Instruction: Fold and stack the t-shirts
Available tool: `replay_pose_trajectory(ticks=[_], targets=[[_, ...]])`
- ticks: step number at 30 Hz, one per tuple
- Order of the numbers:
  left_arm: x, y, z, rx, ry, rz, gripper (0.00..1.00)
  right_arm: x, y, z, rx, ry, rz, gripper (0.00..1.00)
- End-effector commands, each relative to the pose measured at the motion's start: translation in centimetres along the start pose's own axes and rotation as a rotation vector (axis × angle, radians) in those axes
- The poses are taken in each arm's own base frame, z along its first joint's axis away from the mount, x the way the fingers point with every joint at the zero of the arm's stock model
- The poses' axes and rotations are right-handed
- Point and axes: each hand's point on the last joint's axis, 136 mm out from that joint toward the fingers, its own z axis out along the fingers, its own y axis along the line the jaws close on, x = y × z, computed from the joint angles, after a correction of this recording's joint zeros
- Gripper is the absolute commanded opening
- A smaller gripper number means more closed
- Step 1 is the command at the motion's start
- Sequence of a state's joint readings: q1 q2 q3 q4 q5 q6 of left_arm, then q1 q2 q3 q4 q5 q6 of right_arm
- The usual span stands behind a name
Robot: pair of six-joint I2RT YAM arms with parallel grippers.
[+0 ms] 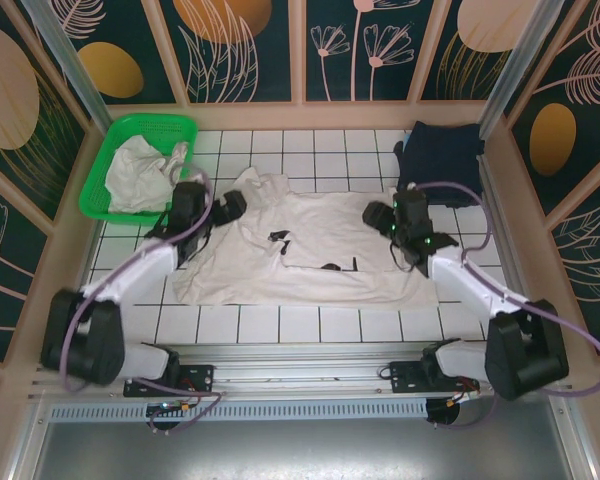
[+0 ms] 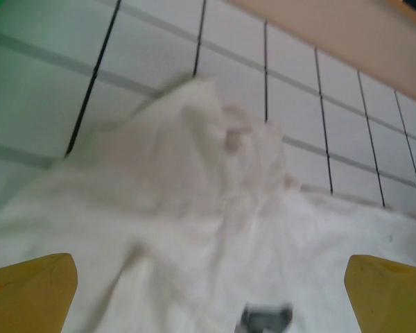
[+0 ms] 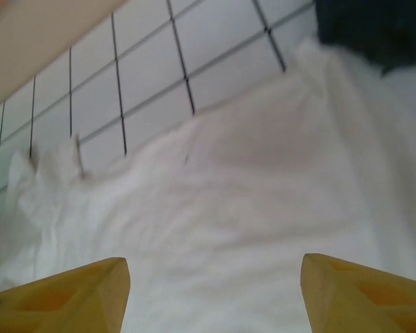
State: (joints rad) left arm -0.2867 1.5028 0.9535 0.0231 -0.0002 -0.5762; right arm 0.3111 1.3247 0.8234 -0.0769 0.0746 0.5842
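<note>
Jaws of left gripper (image 2: 209, 284) and right gripper (image 3: 215, 288) are seen parted, nothing held, above opposite ends of the off-white t-shirt (image 1: 320, 255), lying rumpled on the tiles (image 1: 280, 325), not yet spread flat for folding

No text, brand, number or sign could be read. A small grey label (image 2: 265, 319) was seen on the off-white t-shirt (image 2: 215, 229), but it was too blurred to be made out.

I am looking into a lab test cell: panels (image 1: 245, 45) with printed plants are enclosing a white tiled table (image 1: 280, 325), and an aluminium rail (image 1: 300, 358) is lining its near edge.
</note>
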Motion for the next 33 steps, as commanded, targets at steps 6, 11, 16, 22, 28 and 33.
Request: replay_pose_trajectory(ticks=[6, 11, 16, 22, 28, 33], targets=[[-3.2, -2.9, 12.8, -0.002, 0.134, 0.264, 0.88, -3.3, -5.0, 7.2, 0.293, 0.084, -0.122, 0.51], [-3.8, -2.4, 17.1, -0.045, 0.159, 0.366, 0.89, -4.3, -6.2, 11.1, 0.373, 0.135, -0.178, 0.49], [-2.3, -1.3, 19.2, -0.05, 0.205, 0.371, 0.89, -0.3, -5.9, 14.1, 0.342, 0.243, -0.184, 0.47], [-1.8, 0.8, 21.6, -0.092, 0.264, 0.285, 0.88, 2.7, -5.6, 15.2, 0.368, 0.277, -0.185, 0.48], [-0.2, 2.3, 19.8, -0.097, 0.292, 0.214, 0.87, 6.2, -4.9, 14.7, 0.405, 0.326, -0.242, 0.51], [-3.7, -0.2, 13.7, -0.054, 0.21, 0.229, 0.92, 8.6, -4.3, 14.0, 0.362, 0.358, -0.217, 0.52]])
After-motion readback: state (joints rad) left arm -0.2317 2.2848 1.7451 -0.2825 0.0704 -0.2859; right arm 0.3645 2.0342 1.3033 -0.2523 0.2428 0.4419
